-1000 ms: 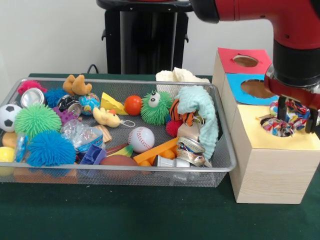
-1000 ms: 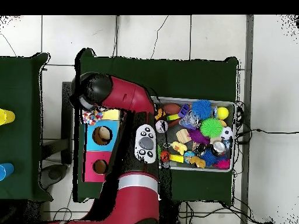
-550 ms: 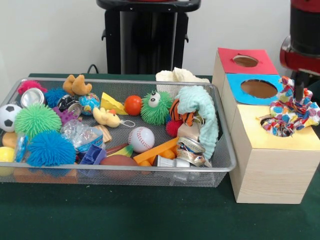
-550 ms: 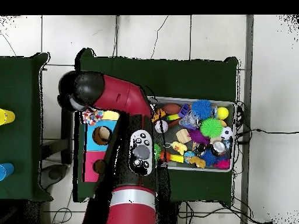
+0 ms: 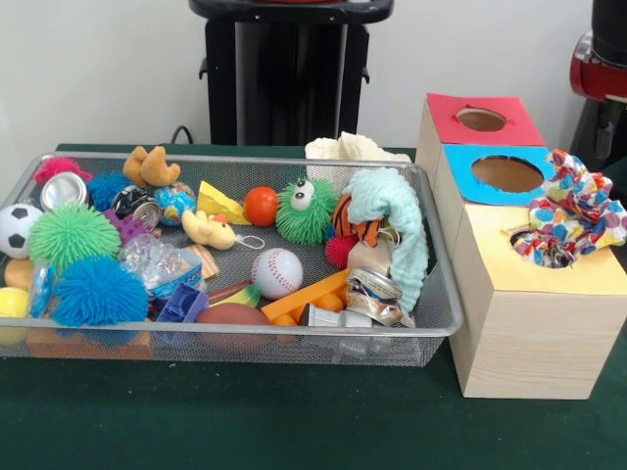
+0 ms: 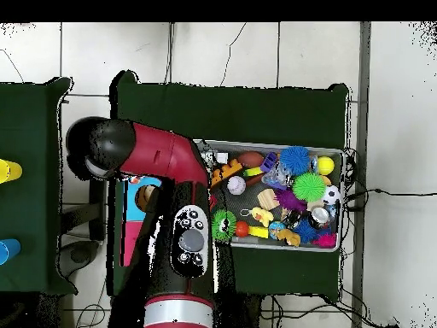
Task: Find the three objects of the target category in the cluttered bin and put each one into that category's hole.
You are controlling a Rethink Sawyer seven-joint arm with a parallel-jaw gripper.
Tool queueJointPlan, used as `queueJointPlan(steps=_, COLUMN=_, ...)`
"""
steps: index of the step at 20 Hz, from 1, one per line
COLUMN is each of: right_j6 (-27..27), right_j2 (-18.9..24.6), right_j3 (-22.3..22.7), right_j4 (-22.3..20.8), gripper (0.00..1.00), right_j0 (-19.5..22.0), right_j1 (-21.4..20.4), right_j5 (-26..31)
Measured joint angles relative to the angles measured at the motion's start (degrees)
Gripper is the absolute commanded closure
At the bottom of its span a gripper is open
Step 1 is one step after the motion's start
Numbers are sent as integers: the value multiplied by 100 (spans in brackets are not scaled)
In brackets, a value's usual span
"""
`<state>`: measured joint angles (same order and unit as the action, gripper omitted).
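Room first: pale tiled floor (image 6: 213, 51) with cables trailing over it, and a plain white wall (image 5: 98, 69) at the far side. The bench (image 5: 294, 421) is covered in dark green cloth. A second green-topped bench (image 6: 26, 188) sits off to one side in the overhead view.

The red and black arm (image 6: 162, 158) is the biggest thing on view. From above it covers most of the sorting box. In the front view only a bit of it shows at the top right edge. The end effector (image 5: 600, 132) is cut off there, so I can't tell if it's wide or narrow, and nothing shows in its grip.

Left of centre on the bench is the wire mesh bin (image 5: 245, 331), packed with toys. To its right stands the wooden sorting box (image 5: 529, 333), with red, blue and yellow tops running far to near. The red hole (image 5: 481, 119) and blue hole (image 5: 506, 173) are open.

The task item, a multicoloured scrunchie (image 5: 573, 220), lies bunched on the yellow top, draped over that hole and partly down in it.

In the bin, a mint green cloth (image 5: 397, 220) is heaped at the right end. There's a blue spiky ball (image 5: 98, 291) and a green spiky ball (image 5: 71, 235) on the left. A baseball (image 5: 277, 272) sits near the middle.
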<state>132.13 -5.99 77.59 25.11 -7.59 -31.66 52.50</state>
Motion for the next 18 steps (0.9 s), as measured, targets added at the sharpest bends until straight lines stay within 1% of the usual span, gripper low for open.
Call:
queueJointPlan(steps=7, right_j6=0, right_j2=1, right_j3=295, right_j4=-20, gripper=0, right_j0=1, right_j1=-9, right_j5=0)
queueJointPlan(steps=11, right_j6=0, right_j2=1, right_j3=372, right_j4=-31, gripper=0, right_j0=14, right_j1=-3, right_j5=-30)
queueJointPlan(steps=18, right_j6=0, right_j2=4, right_j3=609, right_j4=-54, gripper=0, right_j0=100, right_j1=9, right_j5=-425)
